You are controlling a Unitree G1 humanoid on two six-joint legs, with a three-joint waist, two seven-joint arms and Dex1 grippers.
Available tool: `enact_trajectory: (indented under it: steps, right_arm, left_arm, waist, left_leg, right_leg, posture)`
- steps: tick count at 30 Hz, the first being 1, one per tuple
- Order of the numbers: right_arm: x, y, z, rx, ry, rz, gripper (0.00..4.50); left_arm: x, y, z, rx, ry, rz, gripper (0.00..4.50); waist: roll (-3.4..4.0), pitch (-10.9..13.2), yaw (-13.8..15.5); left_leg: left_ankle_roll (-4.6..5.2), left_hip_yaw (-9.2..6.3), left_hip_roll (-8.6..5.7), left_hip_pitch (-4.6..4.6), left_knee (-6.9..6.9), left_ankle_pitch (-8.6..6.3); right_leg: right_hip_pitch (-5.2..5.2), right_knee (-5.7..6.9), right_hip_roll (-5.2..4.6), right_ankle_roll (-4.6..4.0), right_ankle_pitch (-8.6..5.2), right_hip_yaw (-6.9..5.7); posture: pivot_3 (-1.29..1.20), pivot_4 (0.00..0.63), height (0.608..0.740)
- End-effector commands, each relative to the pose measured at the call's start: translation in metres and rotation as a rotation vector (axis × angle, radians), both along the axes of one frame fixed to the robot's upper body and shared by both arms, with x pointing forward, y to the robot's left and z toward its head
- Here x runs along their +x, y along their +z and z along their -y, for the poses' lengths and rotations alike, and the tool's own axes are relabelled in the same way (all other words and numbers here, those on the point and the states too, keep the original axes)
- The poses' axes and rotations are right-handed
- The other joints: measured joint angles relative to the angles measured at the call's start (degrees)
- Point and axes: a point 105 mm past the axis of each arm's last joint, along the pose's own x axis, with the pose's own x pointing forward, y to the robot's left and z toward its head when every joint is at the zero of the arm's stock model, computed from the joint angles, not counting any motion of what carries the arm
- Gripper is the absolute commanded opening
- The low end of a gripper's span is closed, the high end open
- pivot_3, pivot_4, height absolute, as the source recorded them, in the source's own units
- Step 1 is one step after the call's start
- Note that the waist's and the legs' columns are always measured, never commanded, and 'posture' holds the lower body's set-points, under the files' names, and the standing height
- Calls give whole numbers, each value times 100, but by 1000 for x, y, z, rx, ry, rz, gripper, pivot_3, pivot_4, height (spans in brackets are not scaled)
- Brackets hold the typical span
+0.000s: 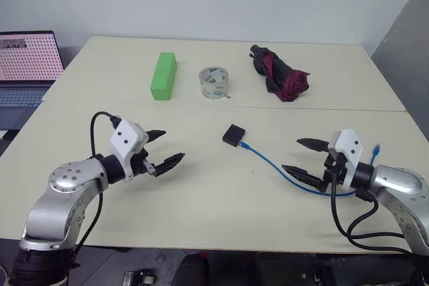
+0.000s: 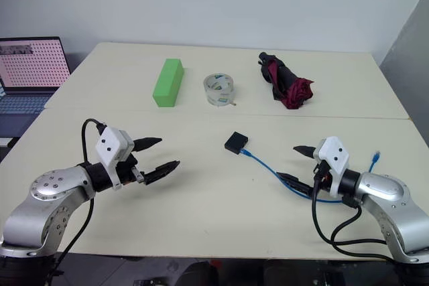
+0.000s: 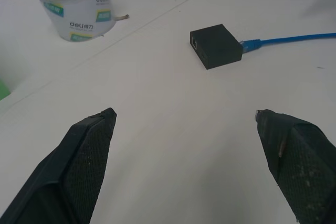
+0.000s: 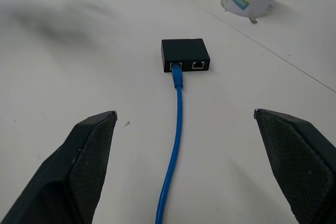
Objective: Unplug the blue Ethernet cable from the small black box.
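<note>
The small black box [image 1: 234, 134] lies flat near the middle of the cream table. The blue Ethernet cable [image 1: 275, 167] is plugged into one of its ports [image 4: 177, 67] and runs off toward the right, passing under my right gripper [image 1: 305, 157], its free plug [image 1: 377, 147] lying beyond. My right gripper hovers open above the cable, to the right of the box, nothing between its fingers [image 4: 86, 161]. My left gripper [image 1: 165, 148] hangs open over bare table to the left of the box [image 3: 215, 45], also empty.
At the back of the table stand a green block [image 1: 163, 75], a clear tape roll [image 1: 215, 82] and a folded dark red umbrella [image 1: 280, 74]. A laptop [image 1: 25, 65] sits off the table's left edge. A seam [image 1: 221, 106] crosses the table behind the box.
</note>
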Motion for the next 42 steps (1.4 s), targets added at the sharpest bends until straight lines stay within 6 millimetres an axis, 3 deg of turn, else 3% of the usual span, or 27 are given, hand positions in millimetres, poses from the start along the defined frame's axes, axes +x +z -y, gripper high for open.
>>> enact_trajectory:
  steps: [1, 15, 28, 37, 42]
  right_arm:
    - [1, 14, 1, -9, 3, 67, 4444]
    - [3, 5, 0, -26, -4, 55, 4444]
    - [12, -1, -11, -26, -25, 45, 4444]
    - [62, -33, -51, -109, -9, -4, 4444]
    - [81, -44, -74, -91, 8, -22, 4444]
  left_arm:
    - [-5, 10, 6, 8, -41, 46, 4500]
    - [-12, 2, 9, 44, -73, 19, 4500]
    - [-13, -2, 27, 45, -163, -15, 4500]
    - [-12, -11, 40, 78, -291, -90, 4500]
    - [-13, -10, 45, 68, -315, -92, 4500]
  waist:
    - [0, 0, -1]
    - [0, 0, 1]
    - [0, 0, 1]
    - [3, 2, -24]
    - [6, 3, -30]
  left_leg:
    - [-1, 0, 0, 0, 0, 0]
    - [-1, 0, 0, 0, 0, 1]
    - [-1, 0, 0, 0, 0, 1]
    - [-18, 3, 2, 0, -1, 10]
    - [-18, 6, 2, -5, -1, 10]
  right_leg:
    - [0, 0, 0, 0, 0, 0]
    - [0, 0, 0, 0, 0, 1]
    - [0, 1, 0, 0, 0, 0]
    - [-8, 4, 5, 0, 0, 3]
    - [-14, 3, 5, 0, 0, 5]
  posture:
    - [0, 150, 740]
    - [0, 150, 740]
    - [0, 150, 740]
    - [0, 150, 740]
    - [0, 150, 740]
